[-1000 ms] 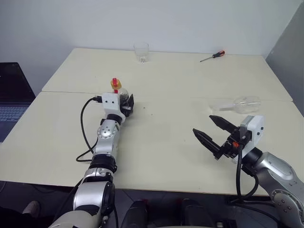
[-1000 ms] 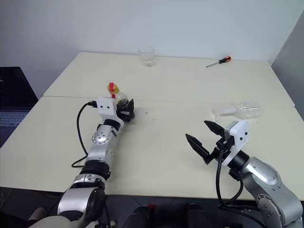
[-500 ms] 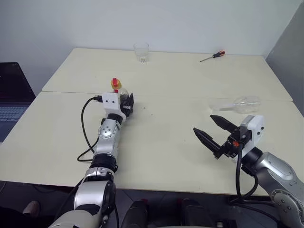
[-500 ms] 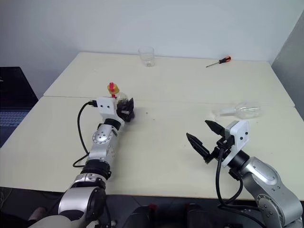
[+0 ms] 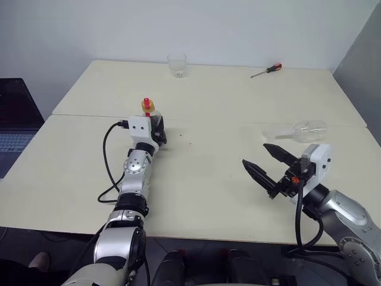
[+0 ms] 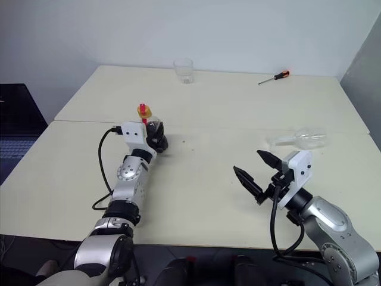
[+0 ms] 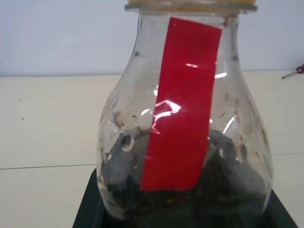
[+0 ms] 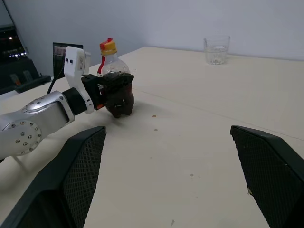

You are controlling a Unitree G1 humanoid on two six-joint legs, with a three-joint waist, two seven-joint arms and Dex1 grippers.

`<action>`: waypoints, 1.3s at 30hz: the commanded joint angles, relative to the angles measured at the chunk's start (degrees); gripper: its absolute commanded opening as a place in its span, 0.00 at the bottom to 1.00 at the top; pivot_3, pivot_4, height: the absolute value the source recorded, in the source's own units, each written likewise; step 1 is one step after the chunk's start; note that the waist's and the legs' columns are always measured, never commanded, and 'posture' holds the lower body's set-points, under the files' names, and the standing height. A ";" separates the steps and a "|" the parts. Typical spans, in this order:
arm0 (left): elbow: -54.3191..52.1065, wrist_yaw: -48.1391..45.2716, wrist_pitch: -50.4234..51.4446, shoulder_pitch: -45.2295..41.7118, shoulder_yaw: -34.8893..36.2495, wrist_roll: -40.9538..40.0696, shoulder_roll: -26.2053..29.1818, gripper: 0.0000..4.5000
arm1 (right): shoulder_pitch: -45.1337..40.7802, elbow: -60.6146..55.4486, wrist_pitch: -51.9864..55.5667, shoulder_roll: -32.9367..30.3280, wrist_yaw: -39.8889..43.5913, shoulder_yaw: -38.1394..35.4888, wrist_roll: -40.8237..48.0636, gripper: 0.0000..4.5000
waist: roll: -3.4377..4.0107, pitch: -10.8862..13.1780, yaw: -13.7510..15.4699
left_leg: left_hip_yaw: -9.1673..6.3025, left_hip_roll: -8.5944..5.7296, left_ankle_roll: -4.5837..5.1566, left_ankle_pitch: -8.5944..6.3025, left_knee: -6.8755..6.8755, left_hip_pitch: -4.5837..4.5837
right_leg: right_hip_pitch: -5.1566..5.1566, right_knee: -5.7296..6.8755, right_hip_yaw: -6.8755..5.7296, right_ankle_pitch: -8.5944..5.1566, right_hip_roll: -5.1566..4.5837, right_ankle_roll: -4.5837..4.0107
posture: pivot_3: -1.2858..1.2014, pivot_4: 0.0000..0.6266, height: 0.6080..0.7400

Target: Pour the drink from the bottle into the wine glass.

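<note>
Left arm stretched forward, low and near level, left tool [image 8: 116,95] clamped around bottle [image 8: 115,90] body. Right arm bent, raised above bench [image 5: 202,149], right tool [image 5: 267,167] spread wide, gripping nothing.

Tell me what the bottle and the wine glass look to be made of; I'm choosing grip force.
The bottle: clear, glossy, probably thin plastic, judging by the soft highlights on its bulbous wall, with a red label strip and a yellow-orange cap. The left end effector is closed around its lower body. The wine glass: clear and smooth, lying on its side; glass or plastic cannot be told.
</note>
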 commanded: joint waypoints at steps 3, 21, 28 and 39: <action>-2.31 -0.14 -1.63 -0.99 0.63 -0.52 0.63 0.32 | -0.42 -0.96 -0.70 0.42 -0.12 -0.20 0.30 1.00 | 0.00 0.00 0.00 | 0.00 0.00 0.00 0.00 0.00 0.00 | 0.00 0.00 0.00 0.00 0.00 0.00 | 0.52 0.24 1.00; -3.18 -0.23 -0.36 -0.80 0.77 -0.84 0.96 0.31 | -1.37 -0.20 -0.57 0.32 0.20 0.28 0.33 1.00 | 0.00 0.00 -0.01 | 0.00 0.00 0.00 0.00 0.00 0.00 | 0.00 0.00 0.00 0.00 0.00 0.00 | 0.52 0.24 1.00; -13.24 -12.95 11.23 1.51 -3.39 -4.04 2.48 0.31 | -8.33 2.64 3.03 -1.02 -0.94 0.41 1.01 1.00 | 0.00 0.00 -0.32 | 0.00 0.00 0.00 0.00 0.01 0.00 | -0.02 0.03 0.02 0.00 0.01 0.00 | 0.52 0.24 1.00; -33.33 -37.96 32.02 3.54 -11.19 -13.28 9.11 0.31 | -33.17 16.89 5.33 2.86 3.98 9.73 -1.98 1.00 | 0.03 0.01 -1.66 | -0.11 0.06 0.00 0.01 -0.02 -0.03 | -0.13 0.06 0.07 0.01 0.03 -0.03 | 0.52 0.24 1.00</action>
